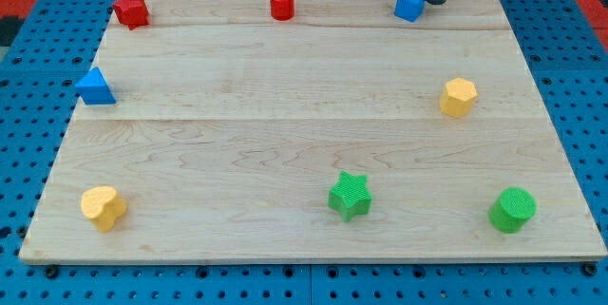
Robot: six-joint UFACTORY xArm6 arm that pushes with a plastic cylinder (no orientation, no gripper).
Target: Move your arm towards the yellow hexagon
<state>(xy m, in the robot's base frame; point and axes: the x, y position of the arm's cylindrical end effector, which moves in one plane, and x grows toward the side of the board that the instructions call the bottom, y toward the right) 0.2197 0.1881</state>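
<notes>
Wooden board (285, 105), my tip (436, 1) beside blue block (410, 4), yellow hexagon (458, 97) well below

On the pale wooden table (285, 134), my tip (438, 1) sits at the view's top, just right of the blue cube (410, 4), about touching it. The yellow hexagon (458, 97) lies well below, toward the view's right. Along the top edge stand a red cylinder (281, 4) and a red star-like block (131, 9) (shape unclear).
</notes>
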